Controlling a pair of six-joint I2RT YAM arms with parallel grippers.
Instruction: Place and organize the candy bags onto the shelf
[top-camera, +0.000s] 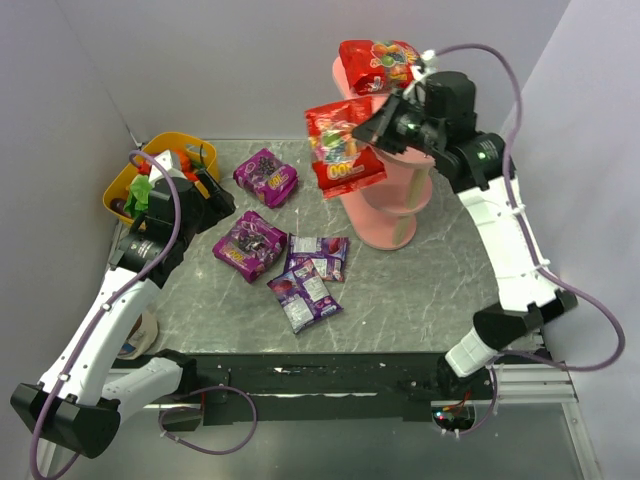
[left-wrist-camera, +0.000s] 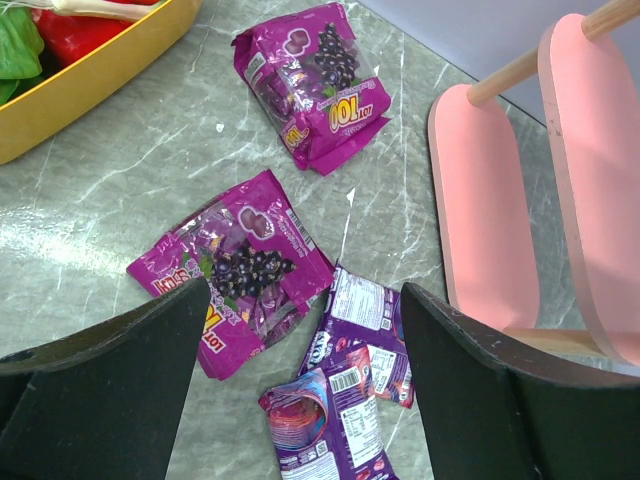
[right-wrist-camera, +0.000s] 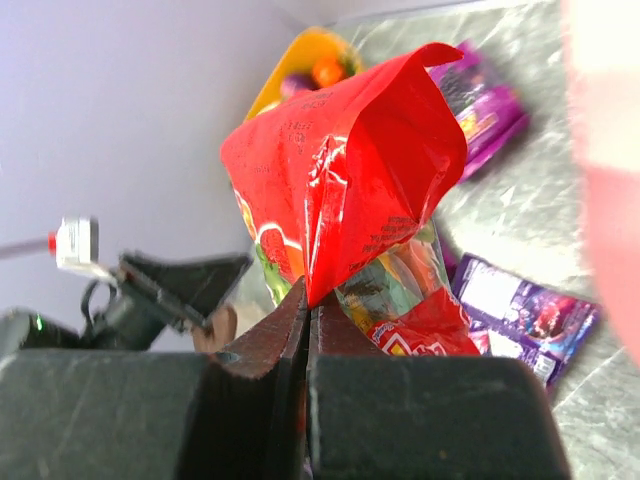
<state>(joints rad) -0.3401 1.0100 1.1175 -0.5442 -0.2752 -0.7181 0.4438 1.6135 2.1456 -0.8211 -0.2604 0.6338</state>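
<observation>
My right gripper (top-camera: 377, 128) is shut on the edge of a red candy bag (top-camera: 343, 148) and holds it in the air just off the left side of the pink shelf (top-camera: 395, 205). The bag (right-wrist-camera: 345, 170) hangs from my shut jaws in the right wrist view. A second red bag (top-camera: 378, 64) lies on the shelf's top board. Several purple bags lie on the table: one far (top-camera: 265, 176), one in the middle (top-camera: 248, 243), and two overlapping (top-camera: 310, 280). My left gripper (top-camera: 207, 198) is open and empty, above the purple bags (left-wrist-camera: 340, 390).
A yellow oval basket (top-camera: 125, 180) with toy vegetables stands at the back left, close beside my left arm. The pink shelf boards (left-wrist-camera: 485, 210) show at the right of the left wrist view. Grey walls close the back and both sides.
</observation>
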